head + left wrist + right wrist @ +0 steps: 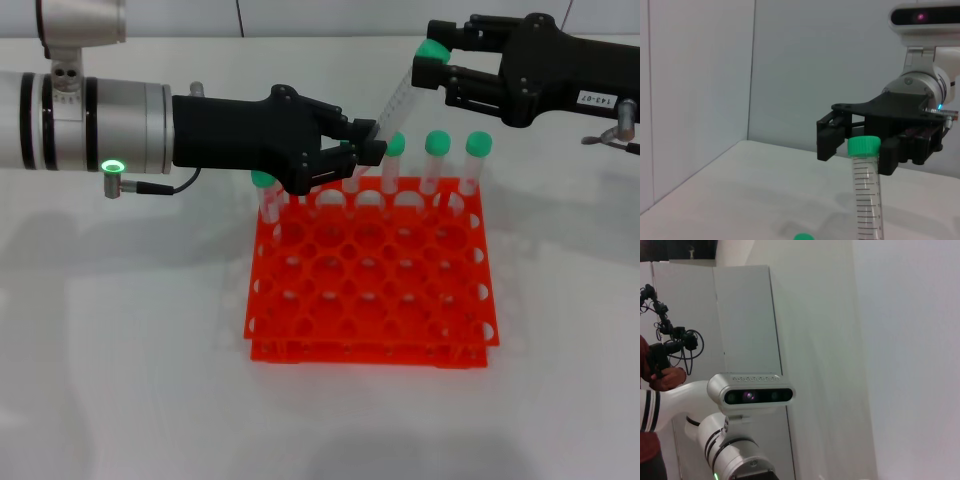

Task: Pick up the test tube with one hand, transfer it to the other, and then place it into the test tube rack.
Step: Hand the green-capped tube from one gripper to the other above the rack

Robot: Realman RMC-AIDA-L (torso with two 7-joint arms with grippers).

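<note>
The test tube (400,95) hangs tilted above the back row of the orange test tube rack (370,290). My left gripper (372,140), on the wrist with the green light, is shut on the tube's lower end. My right gripper (432,55), with the white label, is closing around the tube's green cap (430,50). In the left wrist view the tube (866,200) stands with its cap (863,146) between the right gripper's fingers (832,142). The right wrist view shows no task object.
Several other green-capped tubes (437,143) stand in the rack's back row, one (265,182) at its left corner. Some are hidden behind my left gripper. The rack sits on a white table (120,350). A person (655,375) shows in the right wrist view.
</note>
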